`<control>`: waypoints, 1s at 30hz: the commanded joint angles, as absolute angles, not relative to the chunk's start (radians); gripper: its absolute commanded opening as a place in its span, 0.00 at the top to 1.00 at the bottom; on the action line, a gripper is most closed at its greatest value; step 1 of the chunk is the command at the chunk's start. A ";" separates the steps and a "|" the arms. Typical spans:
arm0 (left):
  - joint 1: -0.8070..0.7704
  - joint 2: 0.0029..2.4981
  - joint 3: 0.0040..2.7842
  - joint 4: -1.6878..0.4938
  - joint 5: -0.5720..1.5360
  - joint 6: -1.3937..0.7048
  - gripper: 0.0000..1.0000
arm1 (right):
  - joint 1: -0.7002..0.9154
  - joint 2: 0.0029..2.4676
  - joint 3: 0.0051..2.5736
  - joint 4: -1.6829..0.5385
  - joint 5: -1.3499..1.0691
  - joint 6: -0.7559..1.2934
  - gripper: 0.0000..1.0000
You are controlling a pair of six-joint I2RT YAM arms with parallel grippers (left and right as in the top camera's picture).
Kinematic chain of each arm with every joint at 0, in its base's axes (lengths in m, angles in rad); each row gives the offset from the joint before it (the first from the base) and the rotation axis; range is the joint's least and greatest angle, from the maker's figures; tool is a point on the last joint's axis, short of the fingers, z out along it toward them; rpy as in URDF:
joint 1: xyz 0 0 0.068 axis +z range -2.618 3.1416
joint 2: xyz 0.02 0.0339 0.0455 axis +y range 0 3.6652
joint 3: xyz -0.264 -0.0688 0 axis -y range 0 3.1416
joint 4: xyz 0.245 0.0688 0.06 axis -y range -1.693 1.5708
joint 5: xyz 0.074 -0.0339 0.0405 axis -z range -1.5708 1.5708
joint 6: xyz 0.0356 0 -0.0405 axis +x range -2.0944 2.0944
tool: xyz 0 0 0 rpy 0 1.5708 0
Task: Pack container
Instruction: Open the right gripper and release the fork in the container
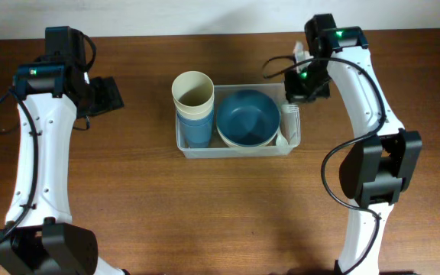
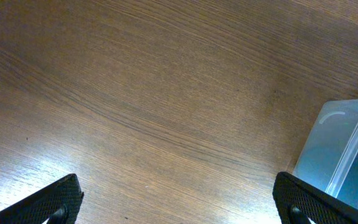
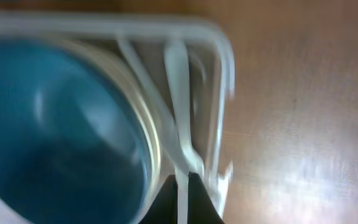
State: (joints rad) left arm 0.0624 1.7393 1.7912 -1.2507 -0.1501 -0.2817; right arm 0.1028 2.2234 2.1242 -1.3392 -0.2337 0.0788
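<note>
The container [image 1: 235,152] sits in the middle of the table [image 1: 228,221], its long side running left to right. Its left end is filled by a cream cup [image 1: 192,90] nested in a blue cup [image 1: 198,131], and this stack leans out over the far-left rim. A blue bowl [image 1: 247,114] with a cream underside takes up the middle. White utensils [image 1: 288,127] lie along the narrow strip at the right end, pressed between the bowl and the right wall.

The right gripper [image 1: 305,85] hangs at the container's far-right corner, just above the rim. Its wrist view is smeared, showing only the blue bowl, the clear corner and a white handle [image 3: 175,93] that runs down to a dark part of the gripper at the bottom edge. I cannot tell whether the fingers grip that handle or how far apart they stand. From overhead the arm's body covers the fingertips.

The left gripper [image 1: 107,95] is well apart from the container, out to its left over bare wood. In its wrist view the two fingertips [image 2: 61,200] sit at the bottom corners, spread wide with nothing between them; only a corner of the container shows at the right edge, cut off by the frame.

Inside the container little floor shows; the room is around it, with open tabletop in front, behind and to both sides; both arm bases stand at the near edge.
</note>
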 commanded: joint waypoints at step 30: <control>0.067 1.739 1.784 -1.249 -0.154 -0.292 0.00 | 0.105 2.287 2.181 -1.481 -0.258 0.087 0.97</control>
